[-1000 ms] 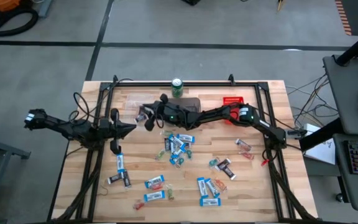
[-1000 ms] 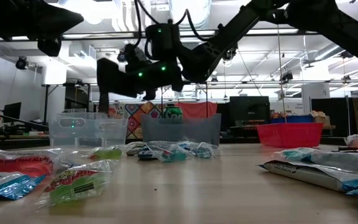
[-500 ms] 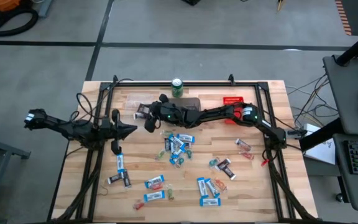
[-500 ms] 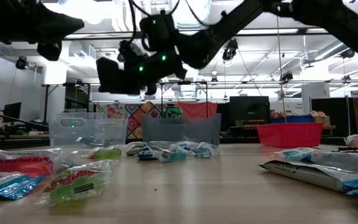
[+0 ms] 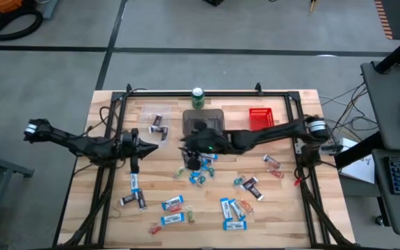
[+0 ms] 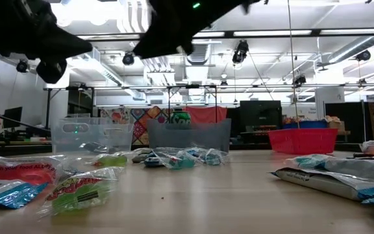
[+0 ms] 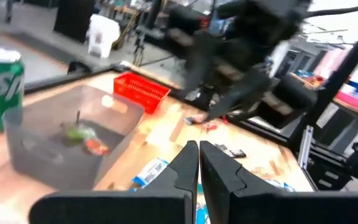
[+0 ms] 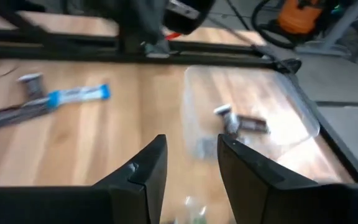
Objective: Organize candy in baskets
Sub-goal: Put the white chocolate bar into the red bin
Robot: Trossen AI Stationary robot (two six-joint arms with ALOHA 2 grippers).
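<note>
Hovering right gripper [image 8: 188,163] with fingers parted, holding nothing; clear bin [image 8: 247,115] with dark bars [image 8: 244,123] lying just ahead of fingertips. Waiting left gripper [image 7: 199,163] pinched closed, grey bin [image 7: 73,134] ahead.

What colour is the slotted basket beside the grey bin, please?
Red; the slotted basket shows best in the high view.

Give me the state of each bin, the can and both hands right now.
Clear bin: upright, dark bars inside.
Grey bin: upright, a few small pieces inside.
Red bin: upright, contents unclear.
Can: upright, beside the grey bin.
Left hand: shut, empty.
Right hand: open, empty.
</note>
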